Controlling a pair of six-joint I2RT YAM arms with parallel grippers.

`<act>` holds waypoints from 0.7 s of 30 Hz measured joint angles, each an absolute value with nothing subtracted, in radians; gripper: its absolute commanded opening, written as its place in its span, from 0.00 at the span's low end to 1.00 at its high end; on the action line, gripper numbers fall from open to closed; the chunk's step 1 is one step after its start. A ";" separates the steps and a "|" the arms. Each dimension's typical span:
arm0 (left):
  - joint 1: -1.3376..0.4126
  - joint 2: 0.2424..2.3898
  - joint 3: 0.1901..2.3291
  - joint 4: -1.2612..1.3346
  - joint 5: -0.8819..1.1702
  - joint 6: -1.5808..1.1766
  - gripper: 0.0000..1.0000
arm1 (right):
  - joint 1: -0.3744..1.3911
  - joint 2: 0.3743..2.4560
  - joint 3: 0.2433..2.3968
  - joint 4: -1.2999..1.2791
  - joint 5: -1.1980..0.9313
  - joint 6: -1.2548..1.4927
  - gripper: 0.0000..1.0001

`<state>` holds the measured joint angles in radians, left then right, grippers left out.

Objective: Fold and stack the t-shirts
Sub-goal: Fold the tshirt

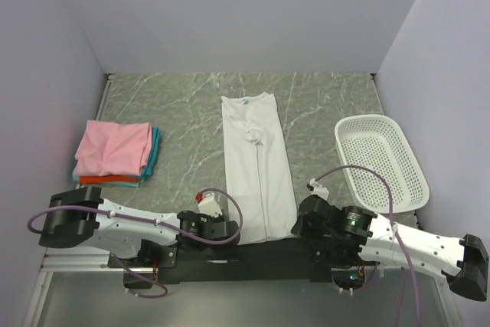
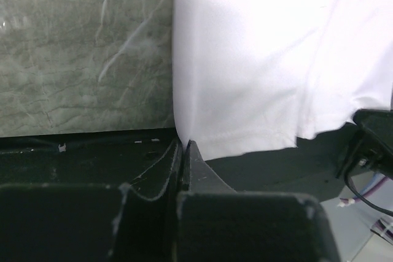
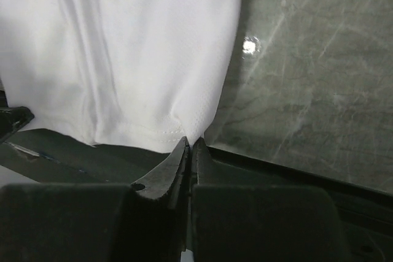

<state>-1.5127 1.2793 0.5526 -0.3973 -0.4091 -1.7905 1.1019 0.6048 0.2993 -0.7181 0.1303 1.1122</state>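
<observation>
The white t-shirt (image 1: 256, 166) lay lengthwise, stretching away from the arms. The left gripper (image 2: 183, 145) and right gripper (image 3: 190, 144) each pinched a near hem corner.

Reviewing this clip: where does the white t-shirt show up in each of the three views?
Top external: white t-shirt lies as a long strip mid-table, hem nearest the arms.
Left wrist: upper right, hem corner at the left gripper.
Right wrist: upper left, hem corner at the right gripper.
Shared landmark: the grey marbled tabletop beside it.
</observation>
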 measured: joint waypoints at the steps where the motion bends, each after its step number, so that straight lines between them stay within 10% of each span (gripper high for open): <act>1: -1.513 1.269 0.551 -0.397 -0.414 -1.787 0.01 | 1.102 0.600 0.306 -0.719 0.135 1.106 0.00; 21: -1.061 1.068 0.579 -0.300 -0.355 -1.335 0.01 | 0.858 0.862 0.656 -0.553 0.302 0.828 0.00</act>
<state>-1.0611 1.0679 0.5793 -0.3000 -0.3546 -1.3350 0.8577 0.8616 0.6559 -0.5533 0.3016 0.8284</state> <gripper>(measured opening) 0.023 0.017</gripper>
